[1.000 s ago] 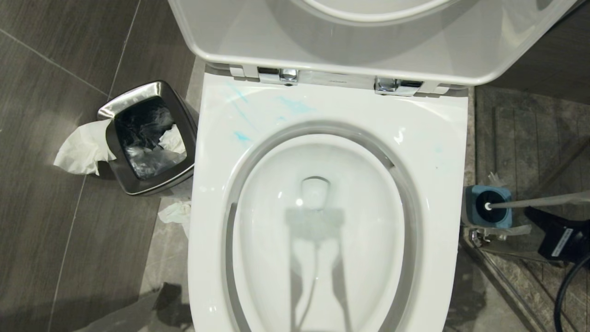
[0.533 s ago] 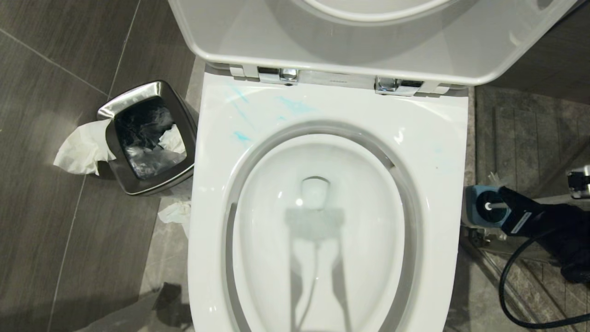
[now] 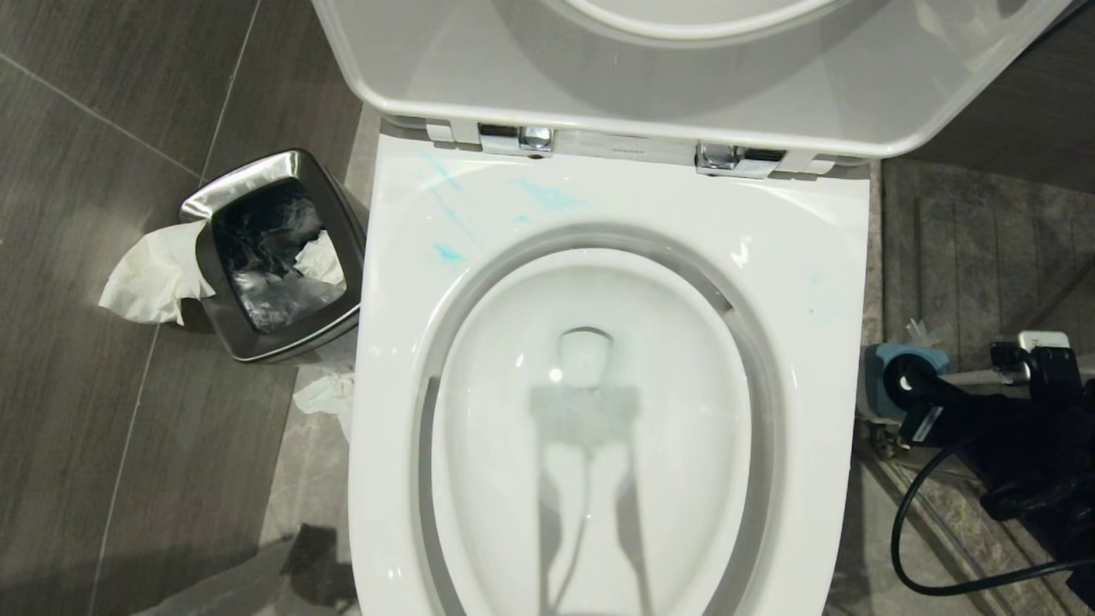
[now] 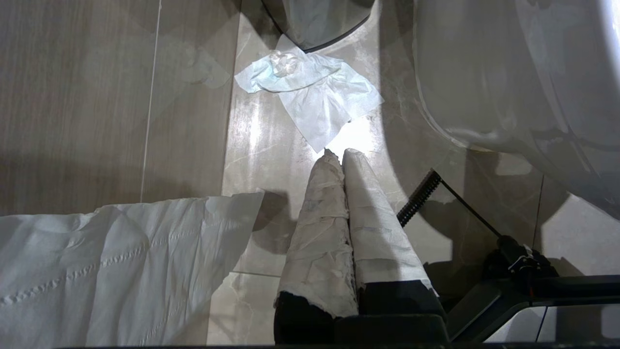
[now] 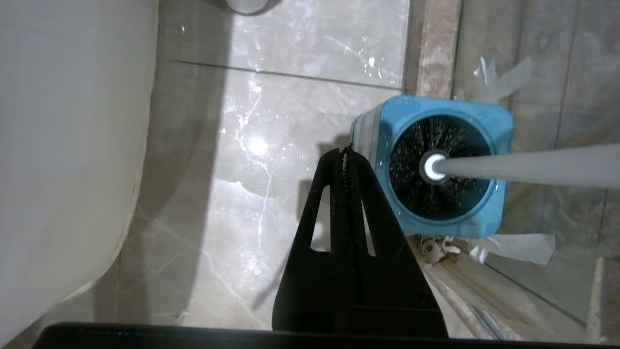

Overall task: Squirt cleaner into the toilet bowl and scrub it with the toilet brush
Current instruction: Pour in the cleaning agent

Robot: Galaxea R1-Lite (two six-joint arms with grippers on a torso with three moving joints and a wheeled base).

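At far left a steel bin (image 3: 272,257) stands on the dark tile floor (image 3: 103,428) with a black liner and crumpled tissue (image 3: 154,274) hanging over its near-left side; another scrap (image 3: 327,395) lies between bin and bowl. The left gripper (image 4: 336,154) hangs low beside the toilet's base, its paper-wrapped fingers (image 4: 322,213) pressed together with nothing between them, above a flat tissue (image 4: 315,97) on the floor (a larger sheet (image 4: 121,261) drapes near the wrist).

The bowl (image 3: 813,257) fills the middle of the head view, seat and lid (image 3: 684,77) raised behind chrome hinges (image 3: 537,137). Cleaner (image 3: 547,197) shows as turquoise streaks on the back-left of the rim, with a faint tint on the right side.

To the right, the brush (image 5: 436,167) sits bristles-down in its blue holder (image 5: 499,126) on the floor beside the bowl, its grey handle leaning away to the right. The right gripper (image 5: 345,150) hovers just beside the holder, black fingers (image 5: 334,228) closed tip to tip and empty, not touching brush or holder.
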